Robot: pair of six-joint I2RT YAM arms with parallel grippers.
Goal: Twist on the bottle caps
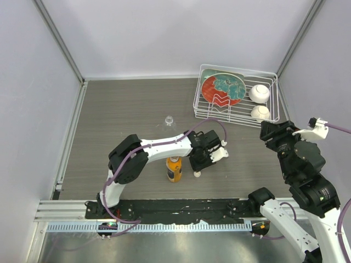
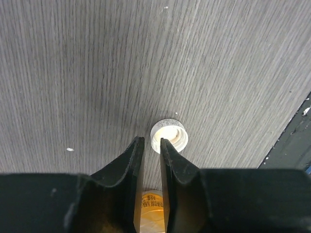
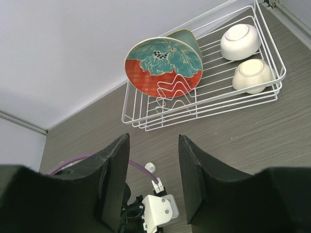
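Observation:
The short orange bottle [image 1: 174, 169] stands upright near the front of the table, its neck uncapped. A cream cap [image 1: 197, 175] lies open side up just to its right. My left gripper [image 1: 197, 169] points down over that cap. In the left wrist view its jaws [image 2: 150, 141] stand a narrow gap apart with nothing between them. The right fingertip [image 2: 167, 148] overlaps the cap's [image 2: 170, 135] left rim, and the orange bottle [image 2: 153, 213] shows behind. A small clear bottle [image 1: 169, 120] stands farther back, seen as a whitish round top [image 3: 150, 167]. My right gripper [image 1: 270, 131] [image 3: 154, 145] is open, empty and raised. I cannot single out a separate white cap.
A white wire rack [image 1: 236, 123] [image 3: 204, 114] at the back right holds a red-and-teal plate [image 1: 222, 90] [image 3: 163, 65] and two white upside-down bowls [image 1: 259, 93] [image 1: 260, 112]. The left arm's purple cable [image 1: 164, 143] arcs over the orange bottle. Grey walls close in the table.

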